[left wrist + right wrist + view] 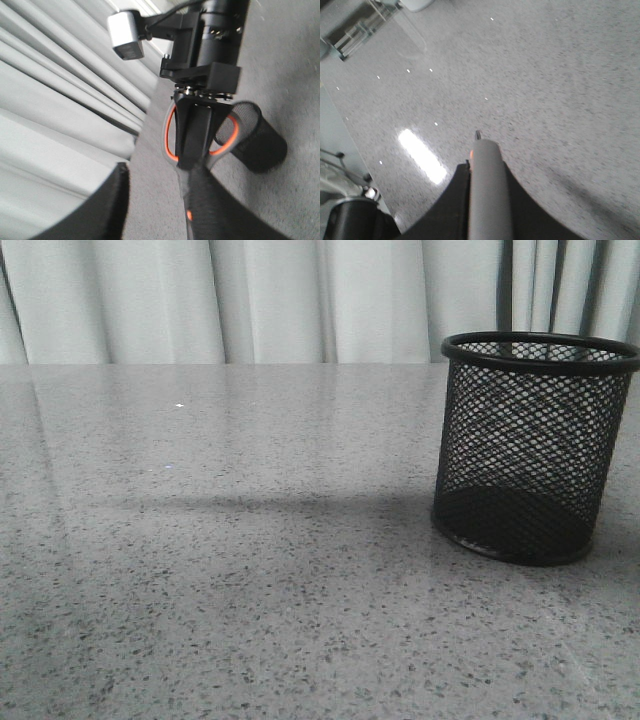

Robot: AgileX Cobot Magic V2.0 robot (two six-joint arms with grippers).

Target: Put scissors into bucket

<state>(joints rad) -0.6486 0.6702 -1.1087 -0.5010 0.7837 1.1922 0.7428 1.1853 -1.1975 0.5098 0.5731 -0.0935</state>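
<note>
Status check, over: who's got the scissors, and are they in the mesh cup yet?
Right gripper shut on scissors, at the handles. Left gripper unclear. Bucket upright, empty, nothing blocking it.

Table (250, 570): grey speckled stone-look top, smooth and polished, glossy enough to carry light streaks and a soft reflection beside the bucket.

Bucket (530, 450): black wire mesh, matt, with a solid smooth black rim and solid base.

Curtain (270, 300): pale cloth behind the table, matt, hanging in soft folds.

Scissors (172, 135): handle loops of grey plastic, matt, lined with smooth orange plastic inside.

Right gripper (197, 137): black plastic-look fingers, smooth, faint sheen; black housing above it, with small bright metal screws.

Left gripper (150, 200): black, matt fingers.
</note>
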